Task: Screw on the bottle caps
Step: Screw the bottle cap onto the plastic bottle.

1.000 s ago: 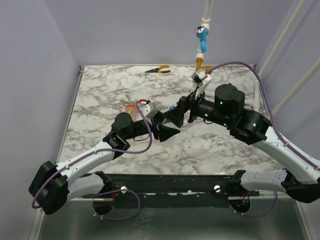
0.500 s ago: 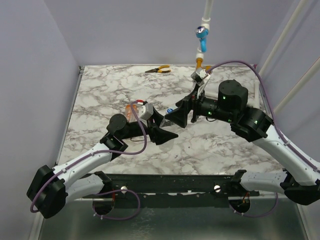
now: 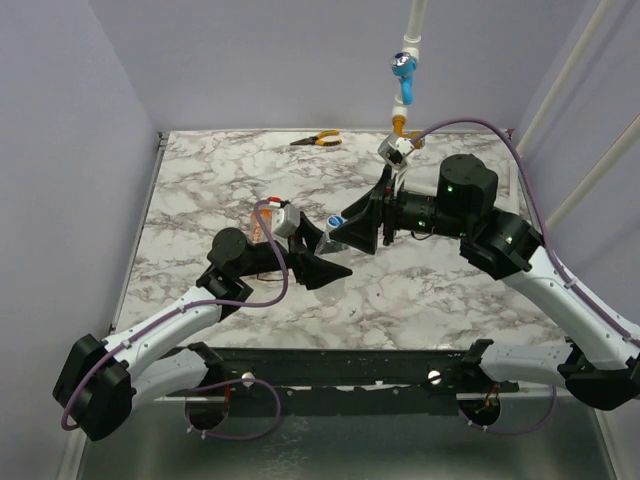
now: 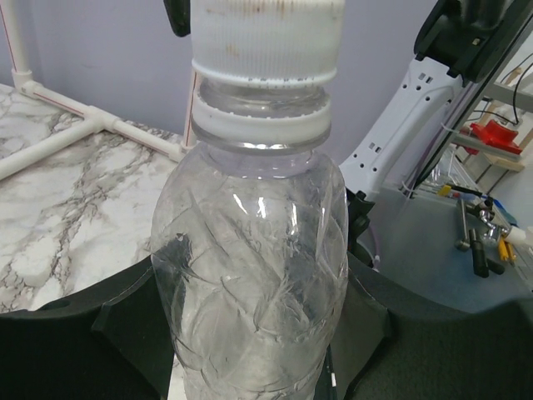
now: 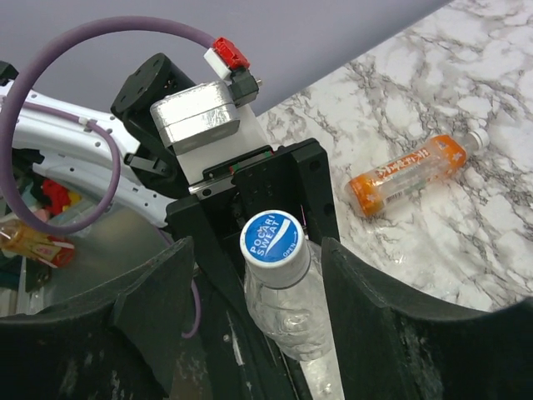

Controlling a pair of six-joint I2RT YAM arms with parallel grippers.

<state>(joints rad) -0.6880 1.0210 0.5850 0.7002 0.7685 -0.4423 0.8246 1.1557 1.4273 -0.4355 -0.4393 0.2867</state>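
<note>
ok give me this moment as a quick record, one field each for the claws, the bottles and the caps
left claw: shut on the clear bottle
right claw: open, a finger on either side of the blue-topped cap, gaps showing
blue-topped cap: seated on the clear bottle's neck
orange bottle: lying on its side on the table, not held
whitish cap: on the orange bottle's neck
pliers: near the table's far edge, away from both claws
</note>
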